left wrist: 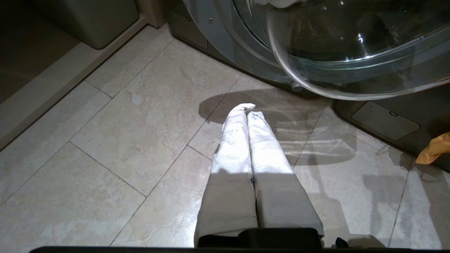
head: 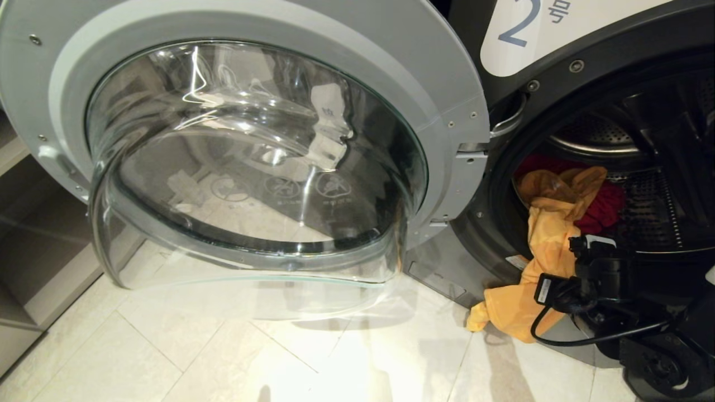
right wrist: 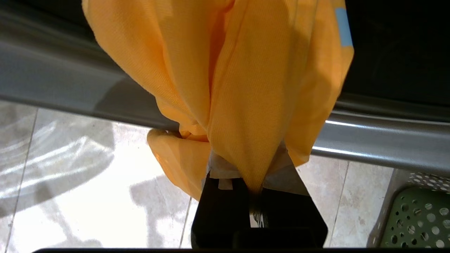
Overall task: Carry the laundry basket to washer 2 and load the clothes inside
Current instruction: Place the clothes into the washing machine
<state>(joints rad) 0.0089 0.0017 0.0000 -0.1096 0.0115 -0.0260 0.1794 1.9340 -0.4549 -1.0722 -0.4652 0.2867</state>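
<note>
- While it hangs out of washer 2 (head: 564,44) onto the floor (head: 223,357), the yellow garment (right wrist: 253,105) is pinched tight by the right gripper (right wrist: 256,191).
- Left gripper (left wrist: 246,112) is squeezed closed, holding nothing.

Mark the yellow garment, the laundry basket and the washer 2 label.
yellow garment (right wrist: 246,105), right wrist view, on the bunched fabric.
laundry basket (right wrist: 418,221), right wrist view, on its perforated wall.
washer 2 label (head: 519,25), head view, on the printed 2.
</note>
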